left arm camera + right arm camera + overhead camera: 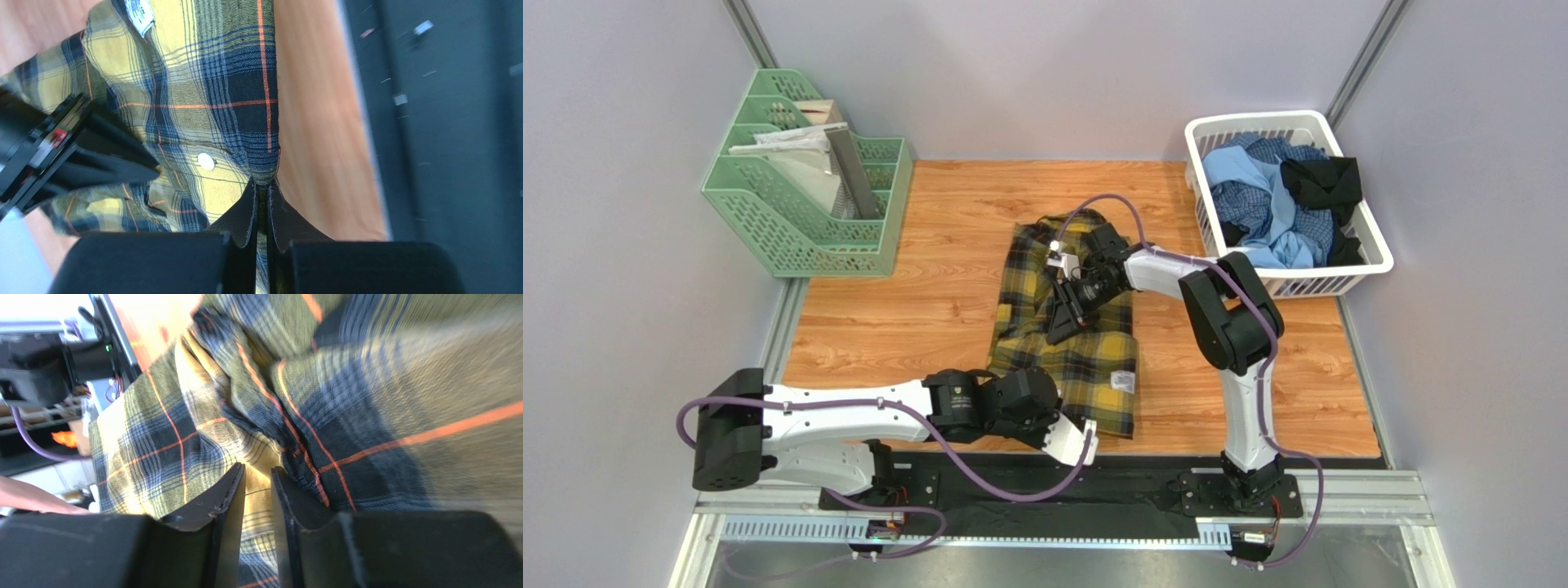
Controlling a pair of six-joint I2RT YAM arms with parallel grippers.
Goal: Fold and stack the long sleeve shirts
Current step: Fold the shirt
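As the plaid shirt (pixel 1069 349) lies on the wooden tabletop (pixel 891 319), left claw (pixel 263 184) pinches its edge; right claw (pixel 258 473): hold unclear.

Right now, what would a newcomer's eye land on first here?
The yellow-and-black plaid shirt lying mid-table, with the left gripper pinched shut on its near edge and the right gripper down at its bunched middle. Next, the white basket of blue and black clothes at the far right corner.
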